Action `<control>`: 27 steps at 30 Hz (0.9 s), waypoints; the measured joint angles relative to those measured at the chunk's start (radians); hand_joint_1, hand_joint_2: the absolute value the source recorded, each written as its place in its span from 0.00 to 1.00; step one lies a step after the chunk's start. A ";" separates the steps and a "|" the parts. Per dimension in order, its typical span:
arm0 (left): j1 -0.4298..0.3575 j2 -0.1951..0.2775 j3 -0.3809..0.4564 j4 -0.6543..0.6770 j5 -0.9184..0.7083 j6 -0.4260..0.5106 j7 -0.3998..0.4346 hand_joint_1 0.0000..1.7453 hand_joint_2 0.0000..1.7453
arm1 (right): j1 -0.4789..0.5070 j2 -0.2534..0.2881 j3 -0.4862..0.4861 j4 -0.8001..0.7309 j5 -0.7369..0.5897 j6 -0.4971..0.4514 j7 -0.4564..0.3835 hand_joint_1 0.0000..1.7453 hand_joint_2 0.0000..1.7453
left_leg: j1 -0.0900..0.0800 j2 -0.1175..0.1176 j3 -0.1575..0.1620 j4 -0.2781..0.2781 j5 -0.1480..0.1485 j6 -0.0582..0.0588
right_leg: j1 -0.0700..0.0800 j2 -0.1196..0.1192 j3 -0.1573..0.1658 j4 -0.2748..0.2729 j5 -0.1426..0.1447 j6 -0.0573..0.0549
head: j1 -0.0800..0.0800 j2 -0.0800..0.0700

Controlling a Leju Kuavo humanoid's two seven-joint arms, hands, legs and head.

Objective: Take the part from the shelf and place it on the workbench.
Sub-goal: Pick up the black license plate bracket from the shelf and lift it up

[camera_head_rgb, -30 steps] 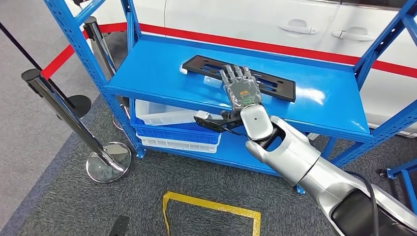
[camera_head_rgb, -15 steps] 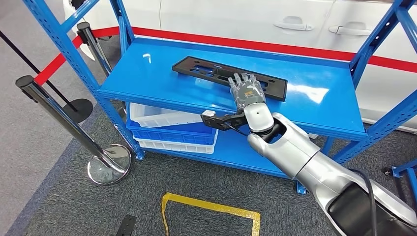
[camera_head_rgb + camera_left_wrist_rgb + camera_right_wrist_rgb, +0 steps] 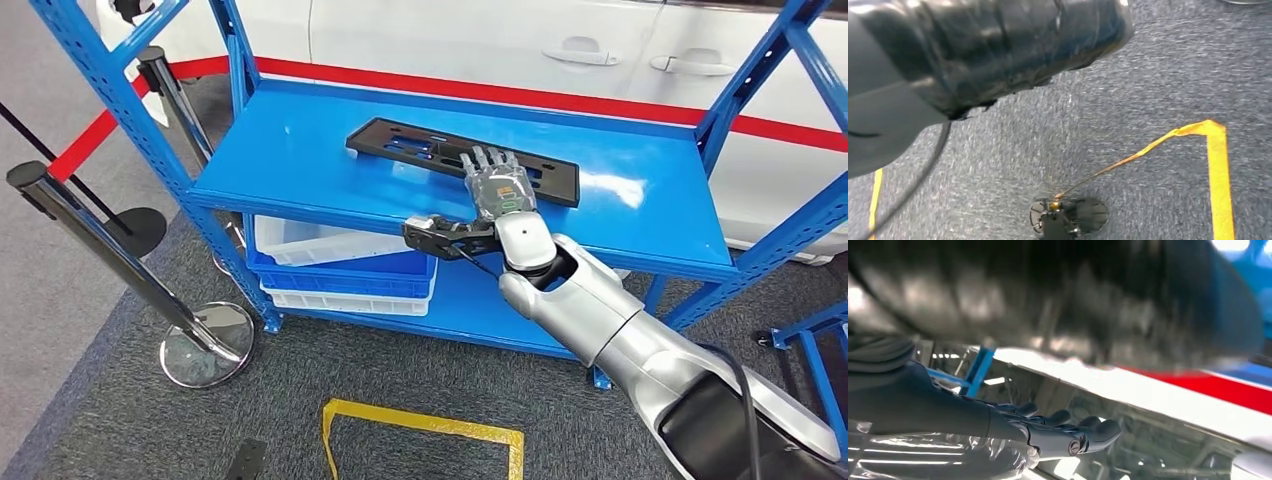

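The long black part (image 3: 462,161) is seen lying flat on the blue shelf (image 3: 300,160), with the right hand (image 3: 497,186) held over its right half, fingers extended, nothing grasped.

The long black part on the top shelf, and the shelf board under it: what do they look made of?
The long flat black slotted part looks like moulded plastic: matte and thin, with cut-out slots, though painted metal can't be ruled out. The blue shelf board looks like painted sheet steel: glossy, with bright glare patches and a folded front edge. The right robot hand hovers above the part.
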 joint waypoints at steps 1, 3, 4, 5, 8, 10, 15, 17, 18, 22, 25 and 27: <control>0.000 0.000 -0.001 0.000 0.000 0.000 0.001 0.00 0.00 | 0.004 0.000 0.000 0.001 0.000 -0.001 0.000 0.00 0.00 | 0.000 0.006 0.002 0.001 -0.002 0.001 | -0.002 -0.002 -0.016 0.023 0.002 0.002 | 0.000 0.000; -0.001 0.000 -0.003 0.000 0.002 -0.001 0.002 0.00 0.00 | 0.006 0.000 0.000 0.002 0.000 -0.001 0.003 0.00 0.00 | 0.001 0.016 0.006 0.005 -0.008 -0.002 | -0.006 -0.011 0.008 -0.039 0.055 0.002 | 0.000 0.000; 0.000 -0.001 -0.004 0.000 0.003 -0.001 0.002 0.00 0.00 | 0.005 0.000 0.000 0.002 0.000 0.000 0.004 0.00 0.00 | 0.001 0.021 0.009 0.008 -0.012 -0.006 | -0.007 -0.023 0.041 -0.108 0.089 0.001 | 0.000 0.000; -0.001 -0.001 -0.004 0.000 0.004 -0.002 0.002 0.00 0.00 | 0.003 0.000 0.000 0.002 -0.001 0.001 0.006 0.00 0.00 | 0.000 0.025 0.010 0.012 -0.016 -0.010 | -0.003 -0.040 0.071 -0.172 0.112 -0.002 | 0.001 0.000; -0.001 -0.001 -0.007 -0.001 0.011 -0.002 0.002 0.00 0.00 | 0.002 0.000 0.000 0.002 -0.020 0.001 0.007 0.00 0.00 | -0.006 0.038 0.011 0.016 -0.022 -0.026 | 0.008 -0.057 0.105 -0.244 0.126 -0.015 | -0.002 0.000; 0.001 -0.001 -0.007 0.000 0.017 -0.003 0.006 0.00 0.00 | 0.005 -0.001 -0.004 0.002 -0.068 -0.010 0.002 0.00 0.00 | -0.003 0.042 0.012 0.016 -0.025 -0.037 | 0.007 -0.044 0.106 -0.248 0.131 -0.026 | -0.003 0.000; 0.005 0.000 -0.008 -0.001 0.025 -0.002 0.019 0.00 0.00 | 0.010 0.017 -0.009 0.003 -0.130 -0.051 -0.019 0.00 0.00 | 0.000 -0.001 -0.093 0.242 -0.142 -0.051 | 0.006 -0.022 0.109 -0.256 0.136 -0.048 | -0.005 0.000; 0.008 0.001 -0.009 0.000 0.025 -0.002 0.018 0.00 0.00 | 0.015 0.023 -0.009 0.003 -0.133 -0.062 -0.020 0.00 0.00 | -0.001 -0.003 -0.123 0.293 -0.141 -0.050 | 0.009 -0.013 0.110 -0.254 0.134 -0.050 | -0.004 0.000; 0.008 0.002 -0.009 0.000 0.025 -0.002 0.018 0.00 0.00 | 0.017 0.025 -0.009 0.003 -0.132 -0.067 -0.020 0.00 0.00 | -0.001 -0.004 -0.112 0.262 -0.114 -0.047 | 0.010 -0.010 0.110 -0.253 0.133 -0.050 | -0.004 0.000; 0.007 0.007 -0.009 -0.001 0.024 -0.002 0.018 0.00 0.00 | 0.016 0.031 -0.009 0.003 -0.127 -0.076 -0.018 0.00 0.00 | -0.007 -0.008 -0.006 0.032 -0.016 -0.031 | 0.013 0.001 0.111 -0.250 0.130 -0.042 | -0.004 0.000; 0.006 0.007 -0.009 -0.001 0.024 -0.002 0.018 0.00 0.00 | 0.017 0.033 -0.009 0.003 -0.127 -0.076 -0.018 0.00 0.00 | -0.009 -0.007 0.004 0.011 -0.015 -0.020 | 0.014 0.003 0.111 -0.253 0.130 -0.028 | -0.003 0.000; 0.006 0.006 -0.009 -0.001 0.024 -0.002 0.018 0.00 0.00 | 0.015 0.033 -0.009 0.003 -0.127 -0.076 -0.018 0.00 0.00 | -0.004 -0.006 0.013 0.001 -0.010 -0.009 | 0.013 0.000 0.100 -0.225 0.108 -0.018 | -0.002 0.000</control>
